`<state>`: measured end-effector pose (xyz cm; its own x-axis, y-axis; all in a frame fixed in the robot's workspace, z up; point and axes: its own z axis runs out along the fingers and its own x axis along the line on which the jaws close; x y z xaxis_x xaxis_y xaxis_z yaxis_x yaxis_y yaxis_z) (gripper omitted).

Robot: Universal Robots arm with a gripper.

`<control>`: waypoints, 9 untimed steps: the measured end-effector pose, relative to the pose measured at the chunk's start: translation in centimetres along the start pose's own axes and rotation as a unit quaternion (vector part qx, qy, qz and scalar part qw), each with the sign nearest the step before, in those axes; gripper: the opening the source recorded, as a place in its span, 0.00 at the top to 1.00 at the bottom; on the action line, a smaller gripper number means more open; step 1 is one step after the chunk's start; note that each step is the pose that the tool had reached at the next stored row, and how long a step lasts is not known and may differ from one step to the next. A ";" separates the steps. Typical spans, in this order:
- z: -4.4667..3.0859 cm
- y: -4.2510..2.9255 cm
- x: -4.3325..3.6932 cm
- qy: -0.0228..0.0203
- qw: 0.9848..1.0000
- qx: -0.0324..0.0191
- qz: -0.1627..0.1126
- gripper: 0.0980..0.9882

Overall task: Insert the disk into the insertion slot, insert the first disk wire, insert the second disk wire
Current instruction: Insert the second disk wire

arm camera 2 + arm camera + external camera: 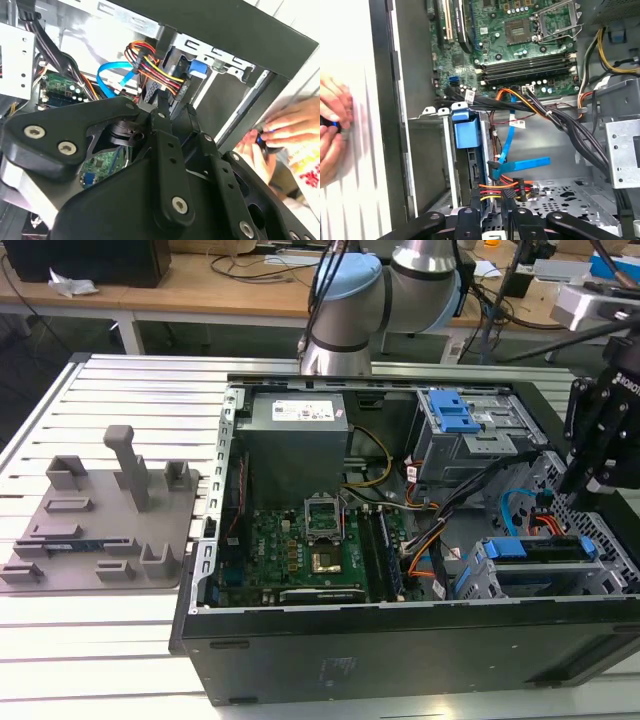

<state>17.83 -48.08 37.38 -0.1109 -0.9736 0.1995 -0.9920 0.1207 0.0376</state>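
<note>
The disk (530, 548), framed by its blue caddy, sits inside the insertion slot (478, 575) at the exterior view's right, near the case's front corner. Its blue caddy end (466, 132) shows in the grey cage (432, 150) in the first wrist view. My gripper (578, 485) hangs just above that cage. In both wrist views its fingers (475, 207) stand part open above the red, yellow and orange disk wire (500, 187) at its black plug. A flat blue disk wire (520, 165) hangs loose beside it, also seen in the second wrist view (112, 80).
The open computer case (400, 660) lies on a slatted white table. A grey bay with a blue latch (450, 415) sits deeper in the case, beside the motherboard (300, 540). A person's hand (332, 130) rests outside the case wall. A grey fixture plate (100, 520) lies at the exterior view's left.
</note>
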 end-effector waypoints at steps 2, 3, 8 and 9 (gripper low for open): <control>-0.19 0.12 -0.95 0.010 1.000 0.001 0.001 0.77; -0.27 0.17 -1.32 0.014 1.000 0.002 0.001 0.77; -0.27 0.91 -1.49 0.034 0.999 0.004 0.000 0.77; -0.26 1.09 -1.47 0.036 0.999 0.004 0.000 0.77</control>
<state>16.93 -46.46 37.38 -0.1072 -0.9569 0.2699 -0.9924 0.1193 0.0289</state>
